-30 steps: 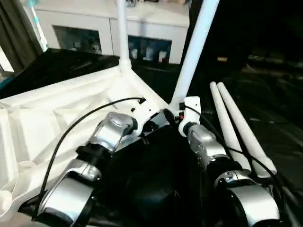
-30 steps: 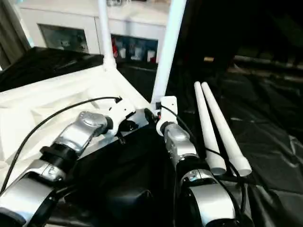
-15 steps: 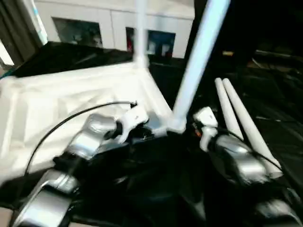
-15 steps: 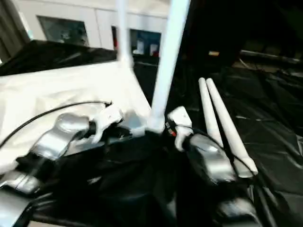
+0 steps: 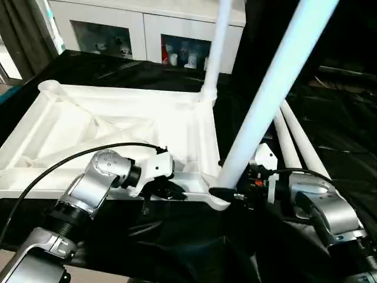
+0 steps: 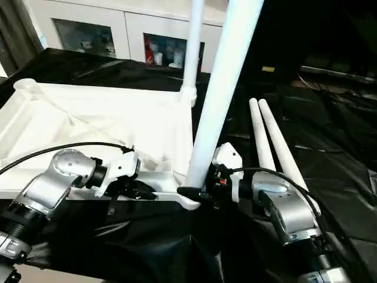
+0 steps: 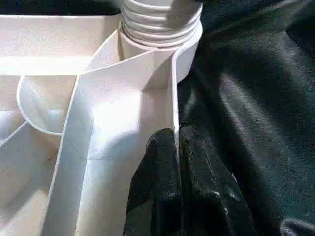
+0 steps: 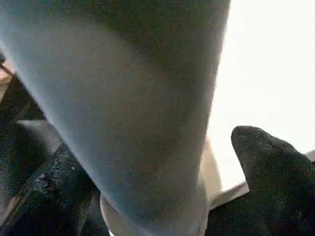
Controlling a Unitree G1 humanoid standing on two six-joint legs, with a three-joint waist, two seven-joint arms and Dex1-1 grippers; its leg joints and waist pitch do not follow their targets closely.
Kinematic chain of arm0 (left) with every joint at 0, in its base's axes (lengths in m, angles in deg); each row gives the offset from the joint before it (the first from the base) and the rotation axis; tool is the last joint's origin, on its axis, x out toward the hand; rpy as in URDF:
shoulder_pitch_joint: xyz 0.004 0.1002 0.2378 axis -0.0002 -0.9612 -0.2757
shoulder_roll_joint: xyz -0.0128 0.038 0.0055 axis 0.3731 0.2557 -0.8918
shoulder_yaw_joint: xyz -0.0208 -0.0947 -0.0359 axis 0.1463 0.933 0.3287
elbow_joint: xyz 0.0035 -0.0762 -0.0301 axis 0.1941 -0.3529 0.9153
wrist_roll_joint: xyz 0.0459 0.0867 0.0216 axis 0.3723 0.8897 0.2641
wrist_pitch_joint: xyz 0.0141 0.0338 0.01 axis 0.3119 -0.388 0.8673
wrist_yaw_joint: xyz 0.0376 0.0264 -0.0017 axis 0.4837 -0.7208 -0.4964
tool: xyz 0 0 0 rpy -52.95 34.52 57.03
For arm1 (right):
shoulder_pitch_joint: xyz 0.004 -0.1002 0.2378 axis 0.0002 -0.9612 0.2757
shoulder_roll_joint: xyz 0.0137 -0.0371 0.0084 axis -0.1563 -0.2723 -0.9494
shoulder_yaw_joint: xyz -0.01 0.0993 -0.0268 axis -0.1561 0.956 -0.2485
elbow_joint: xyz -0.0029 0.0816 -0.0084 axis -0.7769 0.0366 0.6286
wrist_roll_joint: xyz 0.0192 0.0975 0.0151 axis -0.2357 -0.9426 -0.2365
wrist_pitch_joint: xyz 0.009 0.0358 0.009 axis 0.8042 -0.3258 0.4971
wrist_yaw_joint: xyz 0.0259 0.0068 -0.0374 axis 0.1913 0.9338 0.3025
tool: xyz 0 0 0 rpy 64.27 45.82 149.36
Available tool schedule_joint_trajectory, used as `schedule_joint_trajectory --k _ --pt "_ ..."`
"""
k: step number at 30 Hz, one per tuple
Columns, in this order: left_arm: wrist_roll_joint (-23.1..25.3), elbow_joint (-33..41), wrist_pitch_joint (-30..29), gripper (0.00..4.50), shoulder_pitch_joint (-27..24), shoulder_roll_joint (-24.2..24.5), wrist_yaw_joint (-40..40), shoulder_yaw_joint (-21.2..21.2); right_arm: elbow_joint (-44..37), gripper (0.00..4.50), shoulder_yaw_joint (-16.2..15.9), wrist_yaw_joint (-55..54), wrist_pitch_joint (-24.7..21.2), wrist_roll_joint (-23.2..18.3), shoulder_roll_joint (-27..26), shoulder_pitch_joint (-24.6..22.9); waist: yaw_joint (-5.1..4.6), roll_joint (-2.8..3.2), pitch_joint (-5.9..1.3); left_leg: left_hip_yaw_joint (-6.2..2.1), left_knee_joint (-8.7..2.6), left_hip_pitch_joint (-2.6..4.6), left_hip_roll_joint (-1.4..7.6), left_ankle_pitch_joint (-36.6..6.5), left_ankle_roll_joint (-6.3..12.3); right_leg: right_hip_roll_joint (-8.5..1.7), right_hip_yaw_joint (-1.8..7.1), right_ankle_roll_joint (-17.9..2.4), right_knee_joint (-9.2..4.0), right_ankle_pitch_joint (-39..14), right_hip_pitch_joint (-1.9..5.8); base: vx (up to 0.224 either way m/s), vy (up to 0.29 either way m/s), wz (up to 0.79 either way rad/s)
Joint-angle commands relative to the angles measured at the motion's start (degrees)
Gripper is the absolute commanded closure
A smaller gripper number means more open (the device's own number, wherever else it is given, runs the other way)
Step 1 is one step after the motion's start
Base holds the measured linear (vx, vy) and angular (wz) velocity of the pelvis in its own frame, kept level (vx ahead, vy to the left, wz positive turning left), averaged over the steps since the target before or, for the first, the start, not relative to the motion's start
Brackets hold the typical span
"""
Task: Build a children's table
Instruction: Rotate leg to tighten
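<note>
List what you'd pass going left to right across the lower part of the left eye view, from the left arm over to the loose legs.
Left forearm → left gripper on the tabletop's near edge → fitted leg at the near corner → right gripper → right forearm; the two loose legs lie behind it on the black sheet.

White plastic table top (image 5: 118,127) lies upside down, ribbed underside up, round sockets at corners. One white tubular leg (image 5: 277,88) stands tilted in the near corner socket, between the two hands; a second leg (image 5: 217,47) stands upright in the far corner socket. Two loose legs (image 6: 272,147) lie side by side, beyond the right hand (image 6: 203,194).
</note>
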Motion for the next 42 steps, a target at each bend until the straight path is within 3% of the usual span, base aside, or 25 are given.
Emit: schedule_joint_trajectory --k 1,8,10,12,14,18,23,26,28,30,32,33,34,35,36,37,38,40,42 --pt "-1.3 1.9 0.8 4.50 0.1 0.0 1.1 -0.7 -0.5 0.48 -0.6 0.1 -0.5 0.5 0.3 -0.4 -0.06 0.06 -3.41 -0.29 -3.29 0.91 2.20 -1.2 4.06 -4.09 2.70 -14.2 -2.83 10.9 2.90 0.000 0.000 0.00" --pt "-1.3 1.9 0.7 4.50 0.1 -0.2 0.8 -0.3 -0.2 0.97 -2.6 0.6 0.4 2.0 0.4 -0.2 0.00 0.19 -3.61 -0.34 -3.01 0.84 2.05 -0.4 3.78 -3.97 2.67 -14.2 -2.49 12.5 3.00 0.000 0.000 0.00" --pt "-1.3 1.5 0.8 4.50 0.2 -0.2 0.8 -0.2 0.1 1.29 -2.9 0.7 0.6 2.4 0.3 0.1 0.00 0.20 -3.68 -0.38 -2.90 0.79 2.02 0.0 3.82 -3.94 2.65 -14.3 -2.34 13.4 3.07 0.000 0.000 0.00" --pt "-1.2 1.2 1.0 4.50 0.2 -0.1 0.7 -0.2 0.6 1.33 -3.4 0.8 1.3 3.0 0.4 0.2 -0.01 0.18 -3.65 -0.35 -2.88 0.80 2.03 -0.7 3.69 -3.95 2.64 -14.4 -2.39 12.7 3.02 0.000 0.000 0.00" --pt "-1.1 1.0 1.1 4.50 0.1 -0.1 0.5 -0.2 0.8 1.65 -3.6 0.8 1.3 3.0 0.3 0.3 -0.05 0.07 -3.53 -0.34 -2.96 0.81 2.05 -1.6 3.46 -3.98 2.68 -14.3 -2.52 11.3 2.99 0.000 0.000 0.00" --pt "-1.2 1.2 0.6 4.50 0.1 -0.2 0.3 -0.2 0.9 1.74 -3.5 1.1 1.0 2.7 0.1 0.6 0.05 0.14 -3.48 -0.39 -3.05 0.89 2.17 -3.5 2.57 -4.10 2.75 -14.0 -2.65 8.2 2.90 0.000 0.000 0.00" --pt "-0.9 0.9 -0.2 4.50 0.3 -0.5 -0.8 0.0 2.0 1.80 -2.7 0.1 -0.1 1.9 -1.2 0.1 0.09 0.12 -3.56 -0.38 -2.90 0.84 2.10 -3.0 2.57 -4.05 2.76 -14.1 -2.46 9.1 2.89 0.000 0.000 0.00" --pt "0.7 -1.0 -1.4 4.50 0.9 -1.0 -3.6 0.1 4.6 1.81 -1.1 -4.5 -1.1 1.9 -3.5 -0.2 -0.12 0.48 -3.56 -0.43 -2.97 0.78 2.02 -3.6 1.95 -4.07 2.75 -14.5 -2.51 8.9 2.86 0.000 0.000 0.00" --pt "2.5 -5.0 -3.7 4.50 2.8 -3.5 -9.5 0.7 9.8 1.81 1.0 -13.9 -0.7 4.0 -7.2 0.3 -0.47 0.76 -3.36 -0.36 -3.28 1.11 2.01 -5.4 0.26 -4.07 2.76 -14.3 -2.97 5.5 2.57 0.000 0.000 0.00" --pt "3.2 -6.4 -4.6 4.50 3.5 -4.5 -11.7 0.9 11.8 1.82 1.7 -17.4 -0.5 4.8 -8.6 0.7 -0.62 0.80 -3.34 -0.53 -3.64 1.20 2.05 -8.2 -1.57 -4.32 2.71 -13.4 -3.39 0.2 2.74 0.000 0.000 0.00" --pt "4.9 -10.9 -7.0 4.50 5.9 -8.5 -20.3 1.8 19.3 1.82 4.7 -27.4 -0.1 5.1 -13.6 3.1 -1.00 1.28 -3.03 -0.63 -4.02 1.29 2.14 -11.4 -2.70 -4.39 2.82 -12.8 -3.84 -3.7 2.49 0.000 0.000 0.00" --pt "5.2 -11.9 -7.6 4.50 6.3 -9.5 -22.3 2.1 21.0 1.82 5.3 -29.5 0.2 5.2 -14.7 3.7 -1.30 1.27 -2.44 -0.59 -4.37 1.70 2.09 -16.1 -3.83 -4.53 2.89 -12.1 -4.66 -10.7 2.09 0.000 0.000 0.00" --pt "5.4 -13.6 -9.1 4.50 7.2 -11.3 -26.0 2.8 23.8 1.82 5.9 -32.9 1.0 5.3 -16.6 5.0 -1.37 1.13 -2.30 -0.80 -4.45 2.28 2.10 -19.9 -4.51 -4.97 2.98 -10.8 -5.47 -18.3 1.93 0.000 0.000 0.00" --pt "5.8 -15.9 -11.2 4.50 8.5 -13.9 -31.6 3.7 28.8 1.82 7.4 -40.0 2.1 5.9 -19.5 7.6 -1.20 1.17 -2.30 -1.04 -4.43 2.41 2.07 -20.6 -4.56 -5.16 2.98 -10.0 -5.76 -20.8 1.92 0.000 0.000 0.00" --pt "5.9 -16.6 -11.9 4.50 8.9 -14.7 -33.4 3.9 30.4 1.82 7.9 -42.3 2.5 6.1 -20.5 8.5 -1.43 1.22 -2.35 -1.18 -4.51 2.38 2.11 -20.9 -4.97 -5.33 3.06 -9.7 -5.88 -22.7 1.72 0.000 0.000 0.00" --pt "6.5 -18.0 -12.3 4.50 9.6 -16.1 -36.0 3.9 33.3 1.82 8.5 -45.2 3.3 6.3 -22.0 10.2 -1.48 1.04 -2.34 -1.35 -4.77 2.19 2.08 -20.5 -4.76 -5.13 2.98 -8.4 -6.13 -23.8 2.01 0.000 0.000 0.00" --pt "7.4 -18.8 -12.7 4.50 10.1 -17.2 -37.9 3.5 35.8 1.82 9.1 -47.9 3.7 6.3 -23.2 11.9 -1.43 1.80 -2.46 -1.34 -4.81 2.24 2.14 -20.6 -4.72 -5.08 3.10 -8.1 -6.25 -22.1 1.87 0.000 0.000 0.00" --pt "8.6 -19.7 -13.0 4.50 10.7 -19.1 -39.9 2.7 39.8 1.82 9.9 -51.2 4.2 6.3 -25.3 14.8 -1.59 1.39 -2.41 -1.33 -4.83 2.31 1.99 -21.0 -4.56 -4.78 3.02 -8.0 -6.14 -21.9 1.75 0.000 0.000 0.00" --pt "8.8 -19.7 -12.7 4.50 10.8 -20.3 -40.3 2.4 41.2 1.82 9.8 -51.6 5.5 6.5 -26.3 16.1 -1.46 1.55 -2.56 -1.19 -4.71 2.26 1.99 -20.2 -3.94 -4.93 3.18 -8.0 -6.13 -21.1 1.66 0.000 0.000 0.00"
